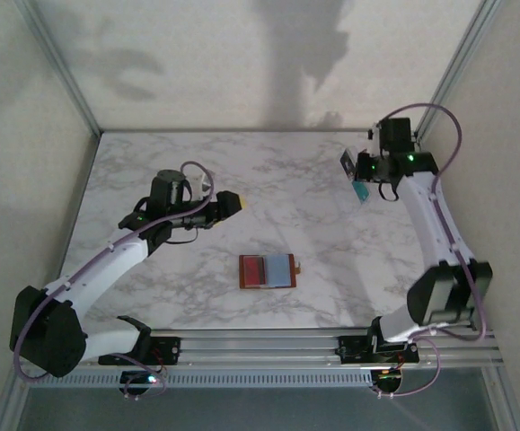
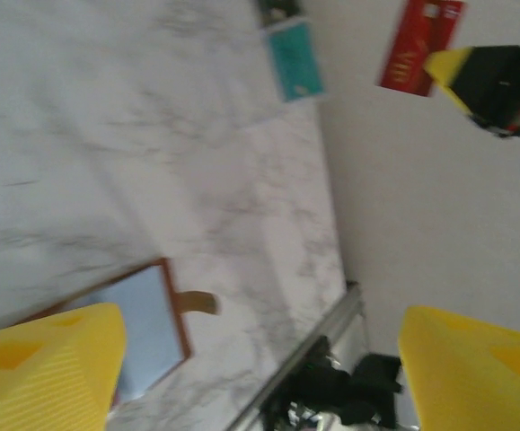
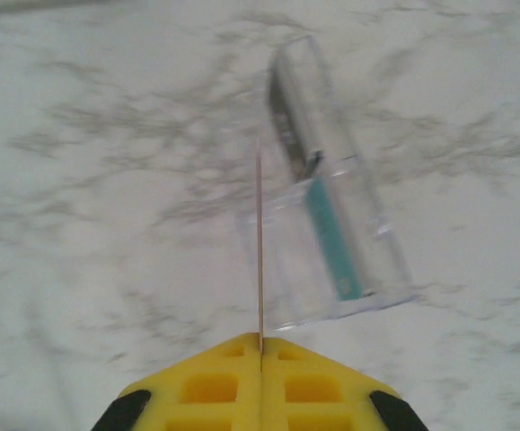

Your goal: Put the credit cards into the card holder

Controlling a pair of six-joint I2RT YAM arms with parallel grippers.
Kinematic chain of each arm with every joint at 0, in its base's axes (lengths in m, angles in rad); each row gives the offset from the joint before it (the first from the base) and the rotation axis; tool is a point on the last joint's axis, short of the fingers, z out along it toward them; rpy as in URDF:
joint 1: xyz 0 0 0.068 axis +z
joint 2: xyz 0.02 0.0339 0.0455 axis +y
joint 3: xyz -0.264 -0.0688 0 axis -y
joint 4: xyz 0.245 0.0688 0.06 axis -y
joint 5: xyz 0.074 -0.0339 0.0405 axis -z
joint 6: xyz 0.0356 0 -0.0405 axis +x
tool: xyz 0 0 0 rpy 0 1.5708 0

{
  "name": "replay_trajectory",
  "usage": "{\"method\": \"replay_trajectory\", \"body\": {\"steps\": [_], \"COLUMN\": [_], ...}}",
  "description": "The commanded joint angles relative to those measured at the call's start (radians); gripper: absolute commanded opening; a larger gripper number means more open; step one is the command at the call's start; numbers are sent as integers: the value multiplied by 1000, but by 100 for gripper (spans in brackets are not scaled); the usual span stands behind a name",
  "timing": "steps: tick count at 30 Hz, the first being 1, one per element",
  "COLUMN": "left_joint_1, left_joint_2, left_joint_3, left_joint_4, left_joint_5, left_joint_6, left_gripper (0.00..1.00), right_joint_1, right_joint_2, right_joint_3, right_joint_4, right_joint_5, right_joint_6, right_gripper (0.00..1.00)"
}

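Note:
The brown card holder lies open on the table's near middle, with a red card and a pale blue card on it. My left gripper hovers open to its upper left. In the left wrist view the left gripper has nothing between its fingers, above the holder's edge. My right gripper at the far right is shut on a red card, seen edge-on. A teal card stands in a clear tray.
The clear tray sits near the table's right edge, just below the right gripper. Metal rails run along the near edge between the arm bases. Pale walls close off the back and sides.

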Motion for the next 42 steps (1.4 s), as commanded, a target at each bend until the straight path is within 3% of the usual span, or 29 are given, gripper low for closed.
{"method": "replay_trajectory", "body": {"steps": [1,9,15,19,21,25,29,35,42], "left_joint_1": [-32,-53,-46,-46,-46,-51,-52,-59,-61], "left_joint_2": [30,143,179,202,205,205,207,198,188], "left_joint_3": [33,122,167,175,156,148,135,105,88], "left_joint_4": [233,354,338,375,470,523,533,561,556], "left_joint_5": [182,308,339,355,373,381,376,366,356], "left_joint_6": [-56,-86,-77,-116,-178,-225,-249,-276,-278], "left_gripper": [84,84,82,77,72,54,58,51,7], "right_joint_1": [7,16,88,140,160,191,223,270,280], "right_joint_2": [-112,-272,-308,-322,-325,-317,-313,-298,-276], "right_joint_3": [-125,-381,-463,-493,-515,-542,-573,-576,-592], "right_joint_4": [91,384,566,690,767,849,930,974,994], "right_joint_5": [-290,-858,-983,-1004,-1007,-1000,-991,-973,-953], "right_joint_6": [135,442,606,693,760,813,875,888,884], "right_gripper": [0,0,0,0,0,0,0,0,0]}}
